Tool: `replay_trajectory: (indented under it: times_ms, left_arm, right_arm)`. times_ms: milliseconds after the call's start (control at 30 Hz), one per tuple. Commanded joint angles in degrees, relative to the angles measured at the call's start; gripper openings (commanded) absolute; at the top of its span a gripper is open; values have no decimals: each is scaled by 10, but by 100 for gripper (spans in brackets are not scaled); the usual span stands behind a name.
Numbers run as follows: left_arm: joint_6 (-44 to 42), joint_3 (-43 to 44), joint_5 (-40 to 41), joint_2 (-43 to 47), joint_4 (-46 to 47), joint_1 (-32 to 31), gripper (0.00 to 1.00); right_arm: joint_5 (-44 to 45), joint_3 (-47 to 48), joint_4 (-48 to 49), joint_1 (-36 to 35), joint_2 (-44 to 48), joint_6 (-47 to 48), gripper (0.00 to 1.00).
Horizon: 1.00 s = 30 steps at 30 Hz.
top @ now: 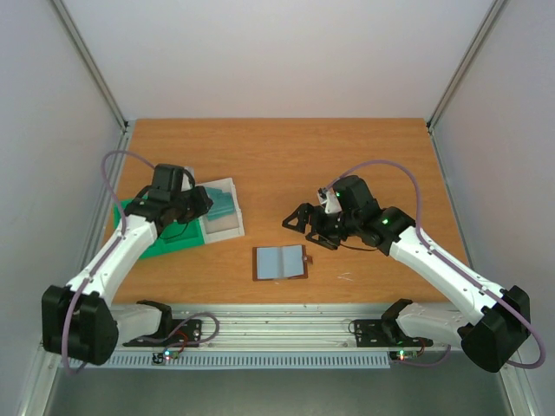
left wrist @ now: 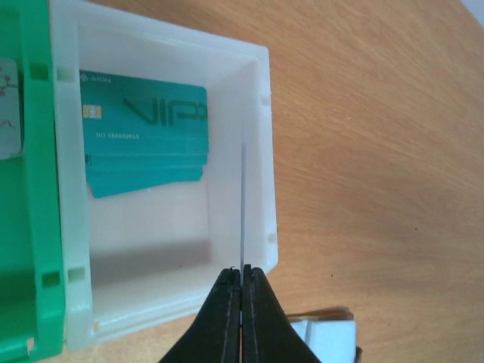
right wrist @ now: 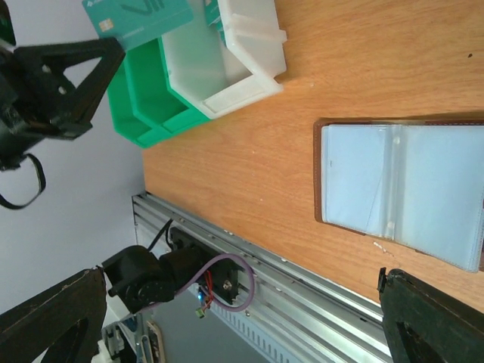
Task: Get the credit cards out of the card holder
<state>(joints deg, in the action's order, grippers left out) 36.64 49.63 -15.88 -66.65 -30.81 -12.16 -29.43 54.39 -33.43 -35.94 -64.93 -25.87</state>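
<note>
Now left claw (left wrist: 241, 278) pinches the teal card (left wrist: 243, 197) edge-on, pointing straight ahead; right claw (right wrist: 242, 299) spread.

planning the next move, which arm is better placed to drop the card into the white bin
Left. The left gripper is shut on a teal card, held edge-on over the white bin. The right gripper is open and empty, over by the wallet.

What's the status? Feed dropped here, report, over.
Left gripper shut on teal card over white tray. Right gripper open. Card holder open, looks empty. Nothing blocking.
</note>
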Motion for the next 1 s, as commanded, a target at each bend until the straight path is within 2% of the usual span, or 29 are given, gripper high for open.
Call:
replay_trajectory:
  times_ms: [0, 433, 967]
  left_arm:
    - [-11, 44, 23, -55, -17, 6, 0]
    - [-4, 81, 26, -183, 23, 11, 0]
    - [-2, 88, 30, -220, 55, 11, 1]
  right_arm:
    - [10, 22, -10, 3, 1, 17, 98]
    - [21, 21, -21, 4, -3, 19, 98]
    - [32, 30, -35, 4, -9, 21, 99]
